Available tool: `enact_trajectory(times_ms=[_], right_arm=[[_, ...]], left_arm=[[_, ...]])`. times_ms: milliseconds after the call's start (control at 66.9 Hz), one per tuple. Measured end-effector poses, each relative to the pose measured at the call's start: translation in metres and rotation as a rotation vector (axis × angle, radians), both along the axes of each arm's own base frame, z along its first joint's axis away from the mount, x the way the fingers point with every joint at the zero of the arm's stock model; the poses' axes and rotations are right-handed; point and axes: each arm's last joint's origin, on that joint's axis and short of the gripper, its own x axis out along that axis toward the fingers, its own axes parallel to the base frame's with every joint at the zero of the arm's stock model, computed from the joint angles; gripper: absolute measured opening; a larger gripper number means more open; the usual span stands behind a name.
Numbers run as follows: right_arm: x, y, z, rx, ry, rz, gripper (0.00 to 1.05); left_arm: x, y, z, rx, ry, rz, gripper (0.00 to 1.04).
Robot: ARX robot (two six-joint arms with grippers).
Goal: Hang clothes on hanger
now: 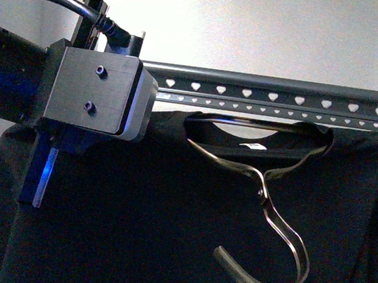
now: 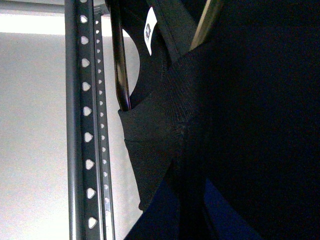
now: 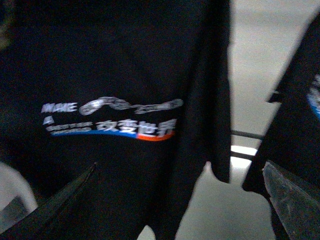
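Jaws of the left gripper (image 1: 39, 189) appear pinched on the shoulder of the black short-sleeved printed T-shirt (image 1: 164, 235), which is held just in front of the dark-grey metal rack rail with heart-shaped holes (image 1: 270, 95). Those of the right gripper (image 3: 180, 170) stand wide apart and empty. The brass-coloured metal hanger (image 1: 265, 192) sits in the collar, its hook drooping forward, off the rail. Sound practice: the right gripper turns the hook upright, and the shirt is lifted until the hook clears the rail before release.
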Motion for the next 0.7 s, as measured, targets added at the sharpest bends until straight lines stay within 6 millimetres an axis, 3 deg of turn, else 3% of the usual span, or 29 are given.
enact_trajectory(times_ms=[194,389,523,702], right_arm=[[0.04,-0.034,0.038,-0.358,-0.247,0.071,0.97],[0.097,-0.07,0.067,-0.823,-0.427,0.039,0.97],[0.122,-0.074,0.088,-0.96,-0.473,0.069,0.97],[0.148,-0.061,0.123,-1.127,-0.602,0.09,0.97]], left_arm=[[0.0,0.0,0.0,0.0,0.0,0.001,0.05],[0.0,0.001,0.0,0.0,0.0,0.002,0.05],[0.0,0.0,0.0,0.0,0.0,0.0,0.05],[0.0,0.0,0.0,0.001,0.0,-0.001,0.05]])
